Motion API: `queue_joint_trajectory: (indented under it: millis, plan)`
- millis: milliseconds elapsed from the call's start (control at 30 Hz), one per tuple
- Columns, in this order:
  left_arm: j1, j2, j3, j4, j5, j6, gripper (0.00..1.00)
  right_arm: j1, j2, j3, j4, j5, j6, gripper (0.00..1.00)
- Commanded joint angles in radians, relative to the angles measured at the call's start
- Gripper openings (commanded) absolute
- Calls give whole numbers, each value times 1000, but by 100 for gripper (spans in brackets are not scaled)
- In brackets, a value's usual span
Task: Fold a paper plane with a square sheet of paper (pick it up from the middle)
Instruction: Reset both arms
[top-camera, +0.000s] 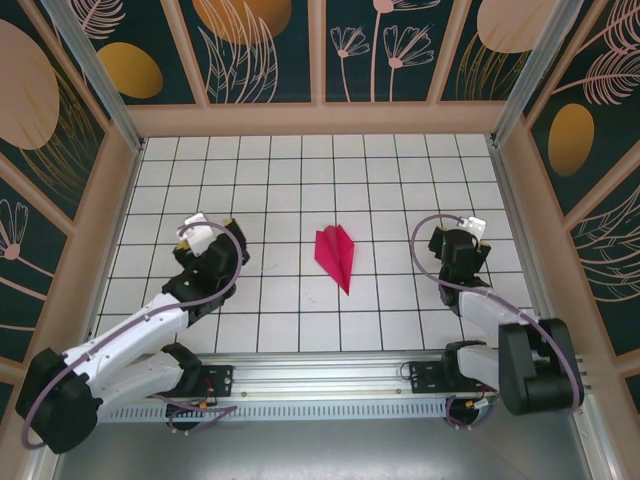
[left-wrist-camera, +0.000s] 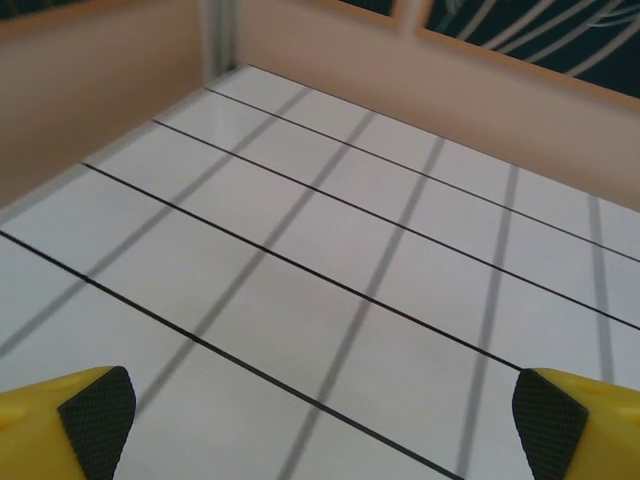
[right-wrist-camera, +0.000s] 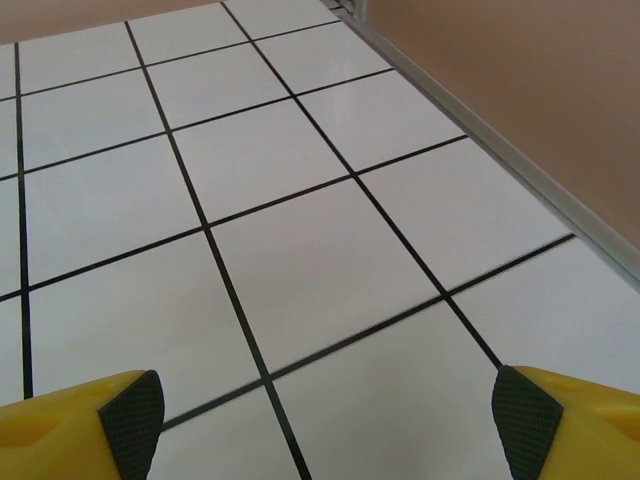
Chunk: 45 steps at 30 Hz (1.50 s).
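We see the paper plane (top-camera: 336, 256) lying folded on the table (top-camera: 300, 170). The left gripper (left-wrist-camera: 325, 420) and right gripper (right-wrist-camera: 325, 420) flank it, well apart, both claws spread wide and empty, probably to leave the fold undisturbed.

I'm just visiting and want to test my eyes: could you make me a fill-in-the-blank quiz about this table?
1. The paper plane is coloured ____.
2. It lies on the table ____ the two claws, touched by neither.
3. The left claw and the right claw both stand ____, holding nothing.
Missing words: pink; between; open.
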<state>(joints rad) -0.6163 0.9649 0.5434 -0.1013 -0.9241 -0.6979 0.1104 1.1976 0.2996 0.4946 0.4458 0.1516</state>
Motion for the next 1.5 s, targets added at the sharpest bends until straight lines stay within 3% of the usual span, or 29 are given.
queue_joint_trajectory:
  millis: [0,33,133,200,333,433,500,533,767,933,1033,1067,1133,1200,1267,1300,1467]
  plan:
    - [124,-28,-48,70,9,155,98,-36,113,-16,373,-146,-47,87]
    - [157,-27,-66,98,25,180,98,-42,152,-34,460,-188,-59,87]
    - [217,-33,-144,231,-15,252,98,-45,217,9,485,-269,-148,84]
    - [260,-37,-204,363,33,313,98,-60,242,-8,568,-323,-187,85]
    - [313,-8,-225,484,73,399,99,-149,346,-75,774,-491,-140,87]
    - [334,36,-311,712,111,549,98,-147,344,-70,763,-505,-150,87]
    - [365,72,-347,796,149,568,99,-149,344,-65,750,-478,-137,89]
    - [379,90,-365,848,166,573,99,-148,343,-63,740,-478,-138,98]
    - [443,258,-435,1281,318,643,99,-147,342,-65,745,-475,-139,99]
    - [484,385,-388,1379,435,645,98,-146,343,-64,745,-475,-139,99]
    - [498,547,-390,1576,497,662,99,-147,342,-63,745,-476,-139,99]
    - [521,517,-379,1474,535,625,99,-148,343,-63,745,-477,-139,99]
    - [570,585,-380,1581,575,589,98,-148,341,-63,743,-479,-139,99]
    - [590,541,-318,1361,626,572,99,-147,342,-63,742,-480,-140,99]
    - [590,575,-338,1469,619,579,99,-148,341,-63,743,-480,-139,99]
    - [590,552,-329,1406,621,578,99,-148,341,-63,743,-480,-139,99]
    - [589,555,-340,1436,620,582,98,-149,342,-63,742,-480,-139,99]
